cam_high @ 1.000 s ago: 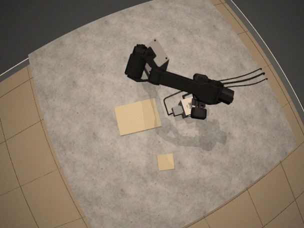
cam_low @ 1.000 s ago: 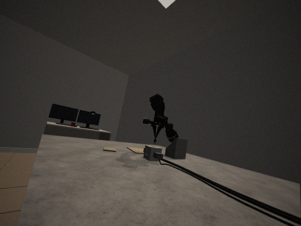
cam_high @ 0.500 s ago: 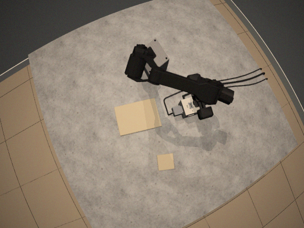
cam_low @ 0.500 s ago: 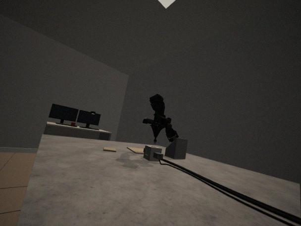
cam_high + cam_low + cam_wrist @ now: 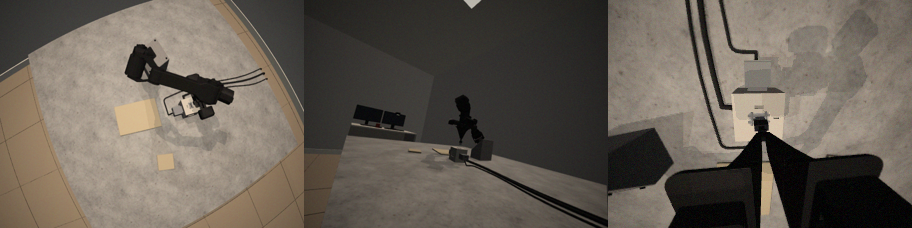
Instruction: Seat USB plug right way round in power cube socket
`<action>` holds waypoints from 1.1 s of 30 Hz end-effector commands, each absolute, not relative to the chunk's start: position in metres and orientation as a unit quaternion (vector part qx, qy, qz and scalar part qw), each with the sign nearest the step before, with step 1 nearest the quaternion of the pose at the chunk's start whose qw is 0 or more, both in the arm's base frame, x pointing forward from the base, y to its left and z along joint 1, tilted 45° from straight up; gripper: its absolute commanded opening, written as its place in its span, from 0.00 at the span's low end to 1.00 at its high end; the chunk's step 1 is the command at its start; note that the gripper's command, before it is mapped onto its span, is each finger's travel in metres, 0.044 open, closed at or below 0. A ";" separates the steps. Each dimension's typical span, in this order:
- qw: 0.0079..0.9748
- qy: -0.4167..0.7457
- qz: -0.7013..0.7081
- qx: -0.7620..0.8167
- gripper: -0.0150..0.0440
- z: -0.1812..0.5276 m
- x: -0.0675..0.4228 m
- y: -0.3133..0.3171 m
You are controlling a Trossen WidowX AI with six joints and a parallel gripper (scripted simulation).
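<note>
A grey, mottled stone-look counter (image 5: 95,75) fills most of the top view, set on a floor of tan tiles (image 5: 22,160) with thin dark joints. In the exterior view, dark grey walls (image 5: 529,75) close the room, one lighter wall panel (image 5: 366,95) standing at the left. Against that wall, far beyond the counter, a low grey desk (image 5: 381,133) carries two dark monitors (image 5: 379,116) side by side, with a small red object (image 5: 377,125) between their stands. A single bright white ceiling light (image 5: 472,3) shows at the top edge. Soft shadows (image 5: 190,137) fall across the counter's surface.
</note>
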State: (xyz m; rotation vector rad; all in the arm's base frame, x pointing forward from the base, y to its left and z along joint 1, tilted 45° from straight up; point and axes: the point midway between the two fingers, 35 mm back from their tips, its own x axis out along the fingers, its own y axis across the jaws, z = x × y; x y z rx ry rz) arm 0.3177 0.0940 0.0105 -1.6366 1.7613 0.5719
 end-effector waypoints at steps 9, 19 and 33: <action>0.329 0.674 0.216 -0.625 0.25 0.010 0.318 0.093; 0.329 0.675 0.214 -0.625 0.25 0.009 0.317 0.091; 0.329 0.676 0.211 -0.625 0.25 0.009 0.317 0.090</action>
